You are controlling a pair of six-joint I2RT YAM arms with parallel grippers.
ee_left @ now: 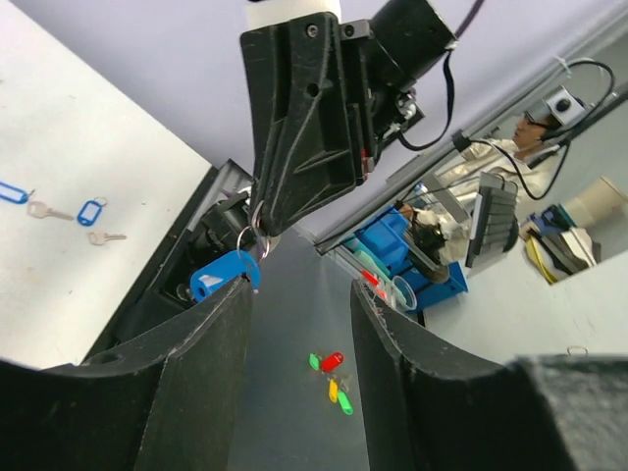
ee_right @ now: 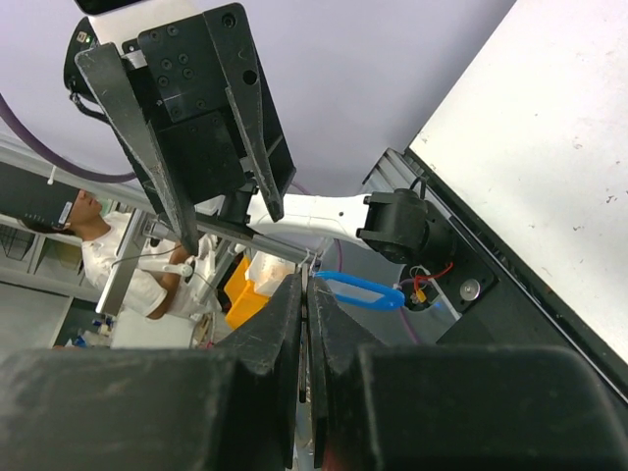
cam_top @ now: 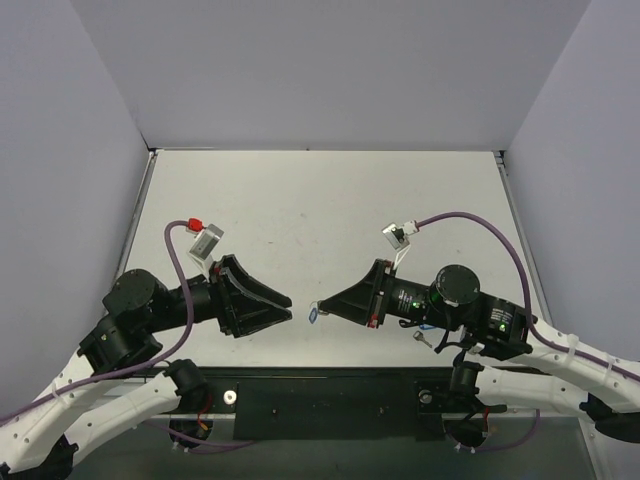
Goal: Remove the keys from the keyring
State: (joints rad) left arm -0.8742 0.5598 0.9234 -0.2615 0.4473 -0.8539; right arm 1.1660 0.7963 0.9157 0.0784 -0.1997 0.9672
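**Grippers.** The right gripper [cam_top: 323, 305] has its fingers pressed together, pinching the keyring [ee_left: 246, 236], a thin silver wire loop, at the very tips. The ring's blue-rimmed tag [ee_left: 224, 274] hangs free just below those tips. In the right wrist view the tag juts out sideways past the closed fingers. The left gripper [cam_top: 290, 308] has its fingers partly open, holding nothing. Its tips are near the right gripper's tips but apart from them.

**Pose.** Both arms reach inward from their bases. The grippers are roughly level and point tip to tip, raised over the table [cam_top: 300, 200] close to the middle of its near edge.

**Task items.** Both keys [ee_left: 44, 209] lie flat on the table, off the ring, each with a blue-rimmed tag [ee_left: 90, 212] beside it. They are near the near edge on the right half, beside the right forearm. Whether each key is joined to its tag cannot be told.

**Surroundings.** A black mounting plate [cam_top: 320, 395] runs along the near edge between the arm bases.
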